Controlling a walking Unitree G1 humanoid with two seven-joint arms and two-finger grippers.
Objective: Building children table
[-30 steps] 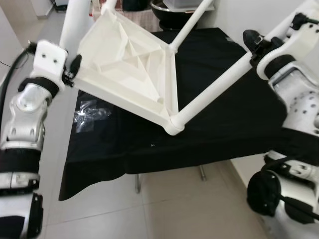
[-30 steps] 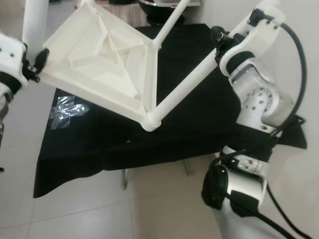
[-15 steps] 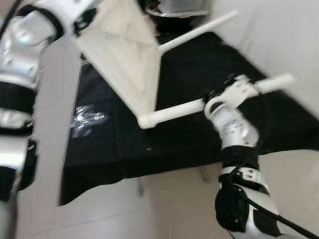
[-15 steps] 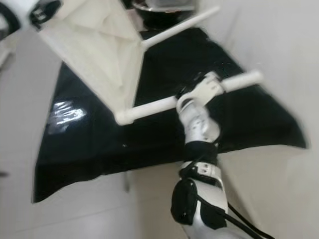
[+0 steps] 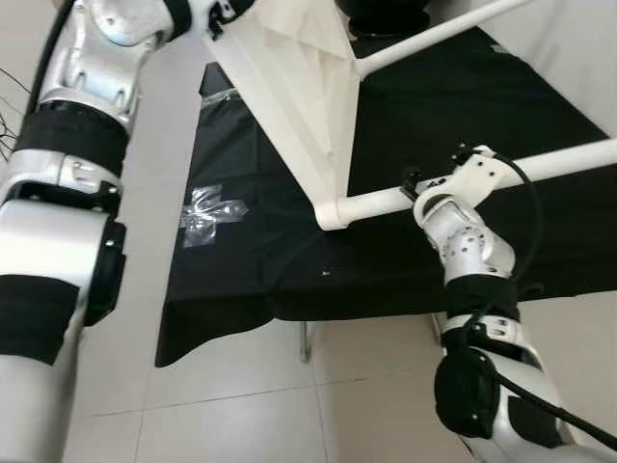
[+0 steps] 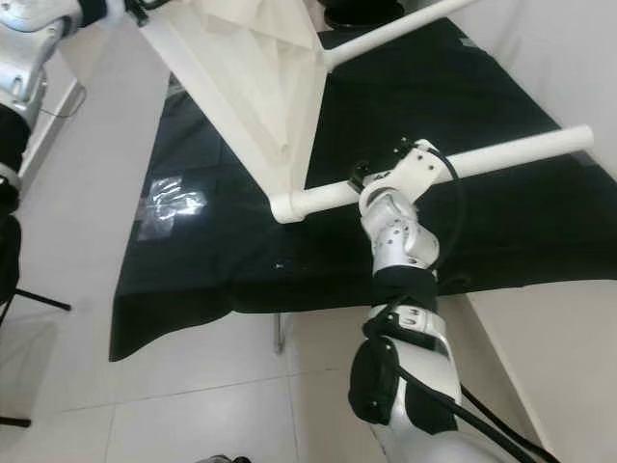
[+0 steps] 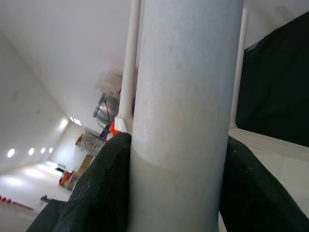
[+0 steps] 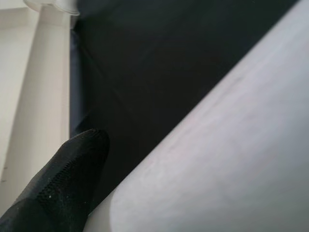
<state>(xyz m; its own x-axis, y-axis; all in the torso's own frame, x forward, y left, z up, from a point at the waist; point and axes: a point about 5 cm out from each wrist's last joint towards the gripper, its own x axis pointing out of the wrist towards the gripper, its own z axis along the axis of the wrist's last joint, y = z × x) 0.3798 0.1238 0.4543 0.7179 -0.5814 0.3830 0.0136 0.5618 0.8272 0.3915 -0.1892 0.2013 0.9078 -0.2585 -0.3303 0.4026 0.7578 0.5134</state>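
The white children's table top (image 5: 299, 87) hangs steeply tilted above a black-covered table, its ribbed underside toward me. Up at the top left, my left gripper (image 5: 217, 10) is shut on one white leg; in the left wrist view both black fingers (image 7: 104, 183) clasp that tube (image 7: 183, 96). My right gripper (image 5: 424, 183) is shut on a second leg (image 5: 559, 162), close to the corner socket (image 5: 333, 214). The right wrist view has one black finger (image 8: 63, 179) lying against this leg (image 8: 231, 159). A third leg (image 5: 434, 39) points toward the back right.
The black cloth (image 5: 463, 106) drapes over a low table with metal legs (image 5: 305, 342). A cross of clear tape lies on its left part. A dark bowl (image 5: 381, 14) stands at the back. Pale tiled floor (image 5: 231, 405) lies in front.
The whole view has shifted. The table top stands steeper, my left arm has risen, and my right gripper has dropped lower with the leg it holds.
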